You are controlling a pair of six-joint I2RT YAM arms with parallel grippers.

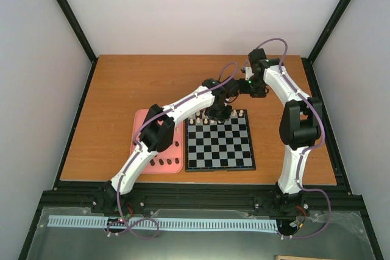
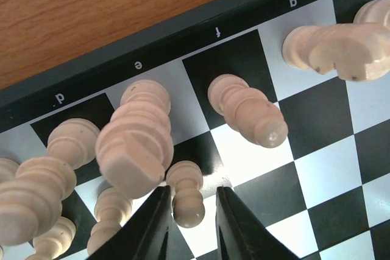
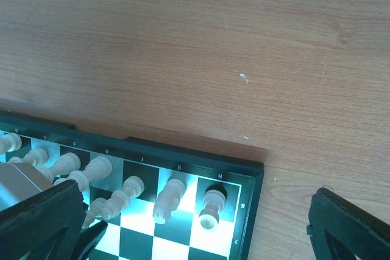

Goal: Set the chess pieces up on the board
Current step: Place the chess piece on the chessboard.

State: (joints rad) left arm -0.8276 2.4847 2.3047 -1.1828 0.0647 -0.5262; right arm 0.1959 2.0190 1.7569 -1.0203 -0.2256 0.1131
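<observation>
— Where is the pawn (image 2: 186,196) found?
— At lower centre, stood on the board (image 2: 317,168) between the barely parted fingers (image 2: 152,229) of the left gripper (image 2: 192,199); nothing is pinched.
— What is advised?
— A straight lift, so the crowded cream pieces (image 2: 137,144) are not brushed.

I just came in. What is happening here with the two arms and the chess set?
The robot is setting small cream wooden chess pieces on the square black and grey checkered board. The left gripper hangs low over the far rows, fingers narrowly apart around a standing cream pawn, apparently not squeezing it. The right gripper hovers wide open and empty past the board's far right corner. Dark brown pieces lie in the pink rounded tray.
</observation>
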